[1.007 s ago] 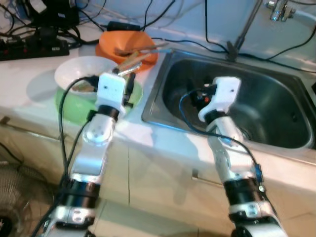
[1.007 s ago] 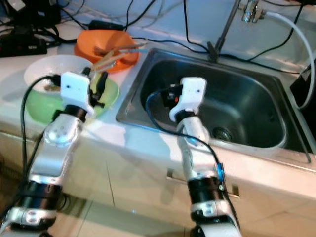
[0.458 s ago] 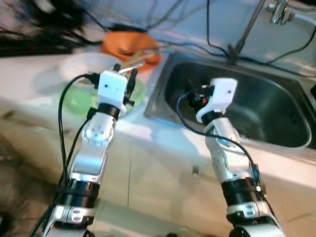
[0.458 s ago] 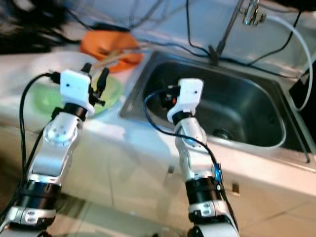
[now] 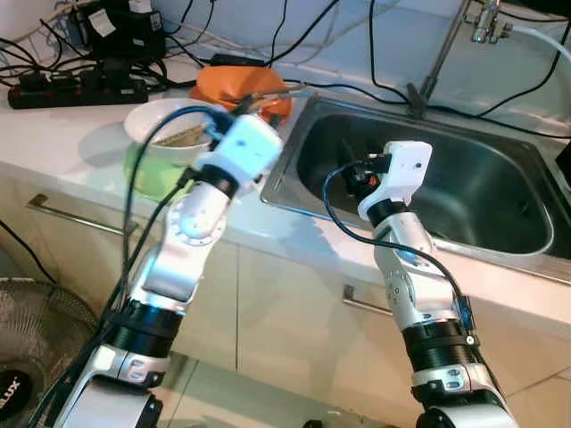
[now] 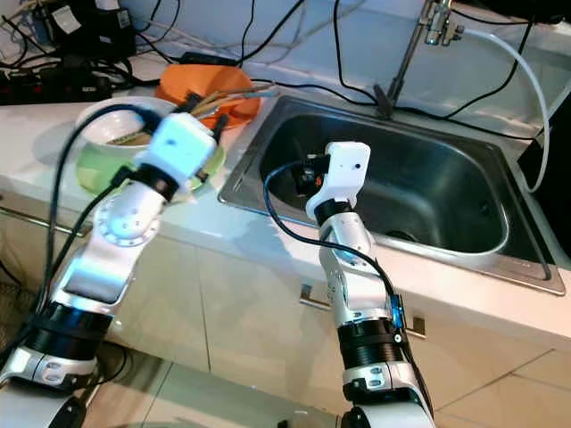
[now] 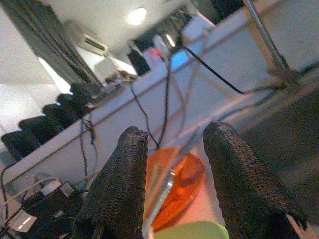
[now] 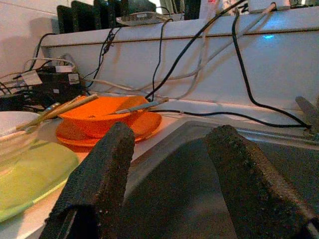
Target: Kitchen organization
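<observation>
An orange bowl (image 5: 234,84) with a utensil (image 8: 140,105) in it stands on the white counter left of the steel sink (image 5: 464,187). In front of it a white bowl (image 5: 161,123) rests on a green plate (image 5: 152,171), and wooden chopsticks (image 8: 59,106) lean across it. My left gripper (image 6: 207,112) hovers open over the green plate's sink side, pointing at the orange bowl (image 7: 182,177). Open and holding nothing, my right gripper (image 5: 355,175) hovers above the sink near its left wall.
Power strips and tangled cables (image 5: 76,85) line the counter's back left. A tap (image 5: 486,16) with a white hose stands behind the sink. A floor fan (image 5: 31,330) sits low at the left, and drawer handles (image 5: 62,214) stick out below the counter.
My left arm has swung toward the sink edge and the orange bowl. The camera has shifted, bringing the counter's left part into view. My right gripper has barely moved.
</observation>
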